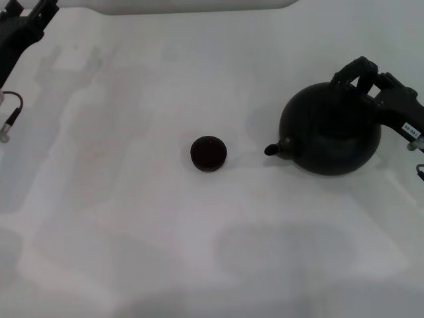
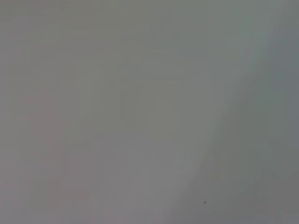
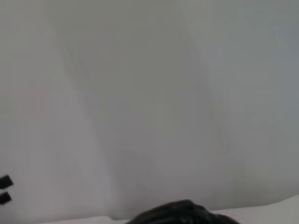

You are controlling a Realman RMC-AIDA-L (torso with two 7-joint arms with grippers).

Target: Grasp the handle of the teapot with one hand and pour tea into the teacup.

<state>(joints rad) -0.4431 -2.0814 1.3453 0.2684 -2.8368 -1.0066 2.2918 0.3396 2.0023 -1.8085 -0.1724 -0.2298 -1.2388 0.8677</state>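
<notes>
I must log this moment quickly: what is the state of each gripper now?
Left gripper: parked at the far left edge, open.
Right gripper: at the handle of the teapot, grip cannot be told.

teapot: black, upright, spout toward teacup | handle: arched on top

The handle is mostly hidden by the right gripper — the left arm is cut off at the edge.

Dark teapot edge against pale white surface
</notes>
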